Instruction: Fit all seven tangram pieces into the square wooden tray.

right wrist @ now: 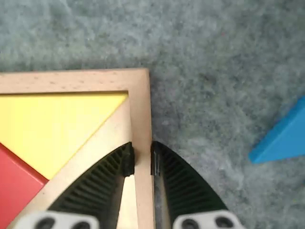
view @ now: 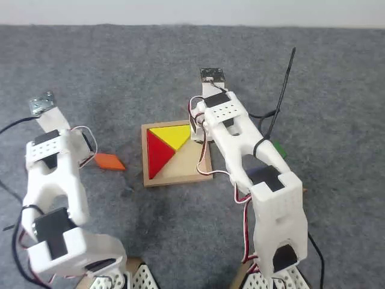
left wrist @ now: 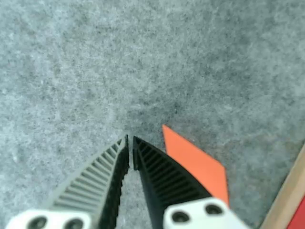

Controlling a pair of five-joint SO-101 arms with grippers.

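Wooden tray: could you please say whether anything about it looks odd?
Yes: the fingers of the right gripper straddle the rim of the wooden tray, one inside, one outside, pinching it rather than a tangram piece.

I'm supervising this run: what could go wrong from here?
The right gripper grips the rim of the wooden tray; lifting or swinging could tilt it and unseat the yellow triangle and red triangle. The left gripper sits shut beside the flat orange piece; it may just shove it along the carpet.
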